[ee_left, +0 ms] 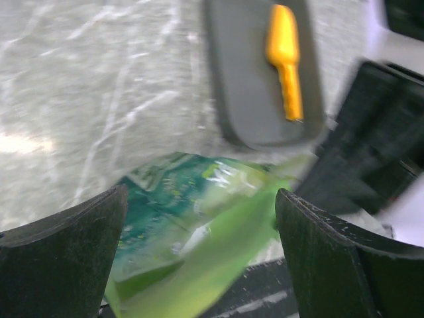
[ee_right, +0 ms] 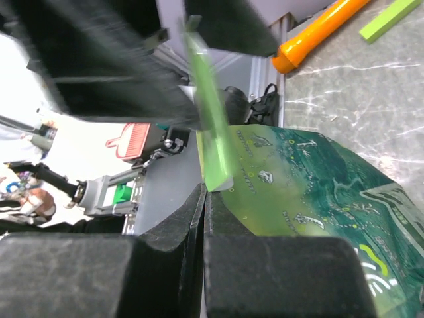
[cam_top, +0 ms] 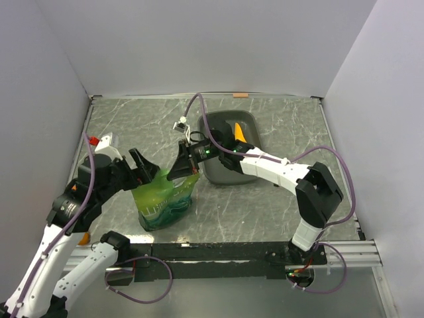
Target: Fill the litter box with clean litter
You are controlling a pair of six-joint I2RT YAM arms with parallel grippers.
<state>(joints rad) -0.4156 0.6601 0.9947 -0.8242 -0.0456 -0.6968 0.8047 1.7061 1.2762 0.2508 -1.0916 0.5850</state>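
The dark grey litter box (cam_top: pixel 224 123) lies at the table's middle back with an orange scoop (cam_top: pixel 239 132) in it; the left wrist view shows the litter box (ee_left: pixel 252 86) and scoop (ee_left: pixel 285 59) too. In front of the box stands a green crinkly bag (cam_top: pixel 162 199). My right gripper (cam_top: pixel 181 168) is shut on the bag's top right edge, its fingers pressed together at the green bag (ee_right: pixel 318 179) film. My left gripper (cam_top: pixel 143 169) hangs open at the bag's top left, the bag (ee_left: pixel 179 218) lying between its spread fingers without touching them. No clean litter is in view.
White walls close the table on three sides. A small red piece (cam_top: pixel 94 140) sits on my left arm's wrist camera and an orange tape strip (cam_top: pixel 240 95) at the back edge. A purple cable (cam_top: pixel 195 106) arcs over the litter box. A loose green strip (ee_right: pixel 391 18) lies on the table.
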